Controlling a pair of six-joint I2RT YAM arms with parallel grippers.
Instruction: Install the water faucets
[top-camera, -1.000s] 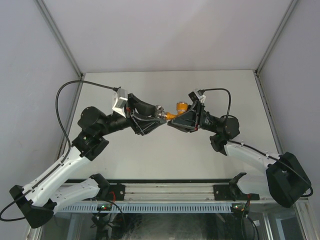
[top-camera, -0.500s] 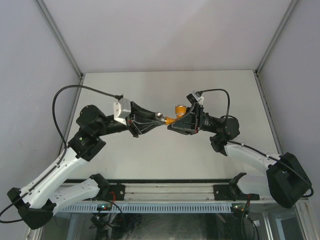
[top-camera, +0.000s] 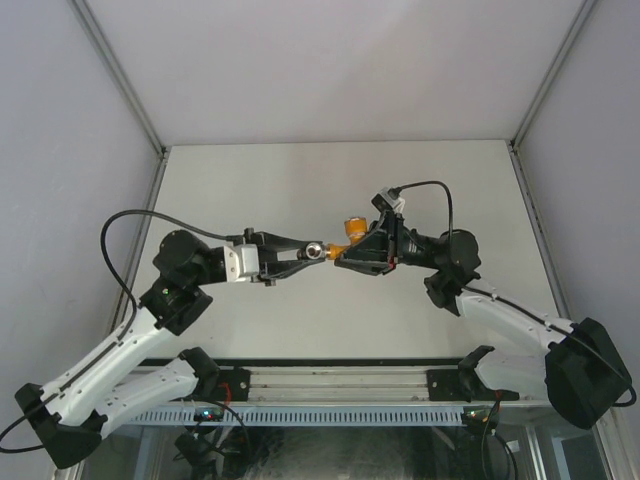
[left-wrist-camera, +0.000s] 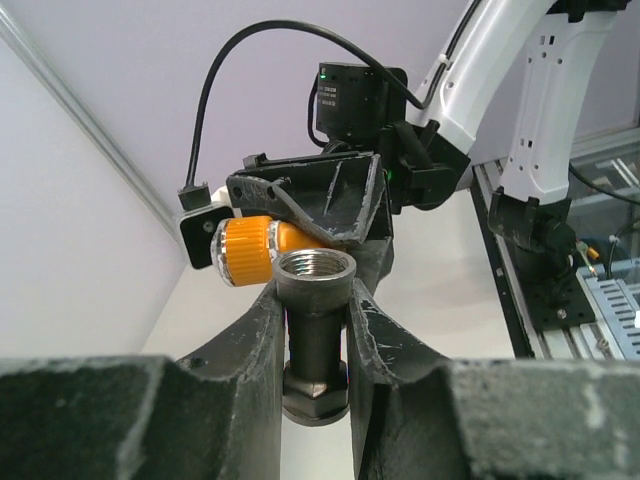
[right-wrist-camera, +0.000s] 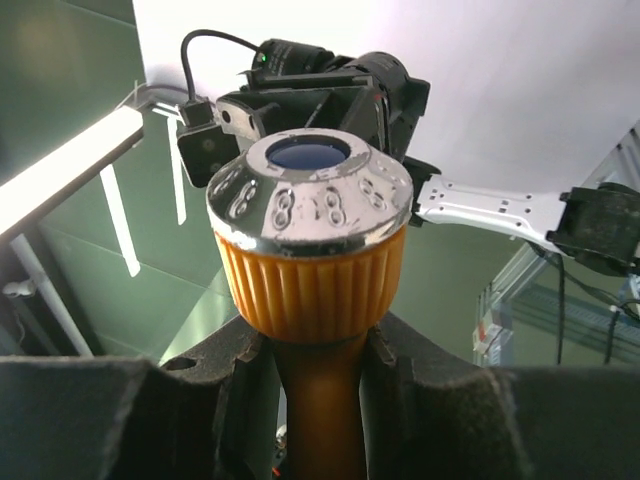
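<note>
My left gripper (top-camera: 308, 253) is shut on a grey metal threaded fitting (left-wrist-camera: 316, 330), its open threaded end up in the left wrist view; the fitting shows as a small shiny tip in the top view (top-camera: 315, 250). My right gripper (top-camera: 345, 251) is shut on the orange tap body (right-wrist-camera: 322, 400), whose ribbed orange knob with a chrome cap (right-wrist-camera: 310, 235) stands above the fingers. In the top view the orange tap (top-camera: 350, 229) and the fitting meet tip to tip above the table's middle. In the left wrist view the orange knob (left-wrist-camera: 250, 252) sits just behind the fitting.
The white table (top-camera: 330, 180) is walled by grey panels on three sides. A slotted rail (top-camera: 340, 385) and the arm bases run along the near edge. Black cables loop from both wrists.
My left wrist has rolled and the arm has stretched out lower, and the gripper has closed on the fitting at the orange tap. My right gripper has tilted slightly and shifted a little left.
</note>
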